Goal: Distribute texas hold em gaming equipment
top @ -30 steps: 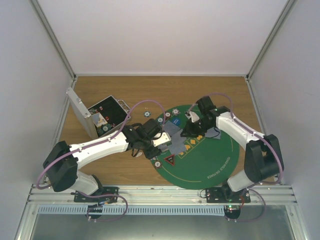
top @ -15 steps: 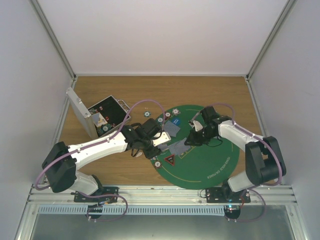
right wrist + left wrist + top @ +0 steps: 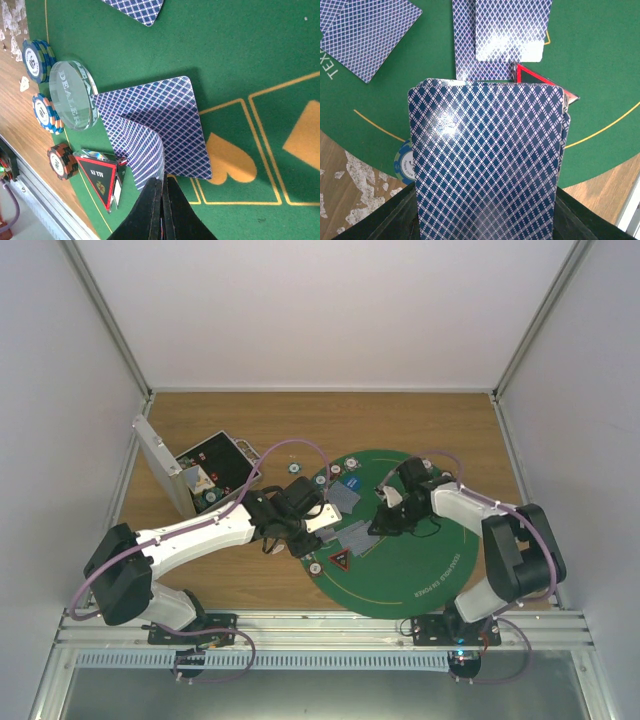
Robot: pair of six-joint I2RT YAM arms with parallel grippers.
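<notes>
1. We found the left end effector [image 3: 320, 523] clamped on a deck of cards [image 3: 487, 160], backs up, above the near-left edge of the green mat [image 3: 600, 60].
2. The right end effector [image 3: 162, 200] had its fingers pressed together on the edge of a bent card [image 3: 142, 147], which curled up off a flat card [image 3: 170, 115] on the mat.
3. We logged a red triangle token [image 3: 97, 175], a clear dealer disc [image 3: 74, 95] and three chips [image 3: 44, 112] along the mat's rim.
4. An open metal case [image 3: 190, 475] stood on the desk [image 3: 420, 420], left of the mat.
</notes>
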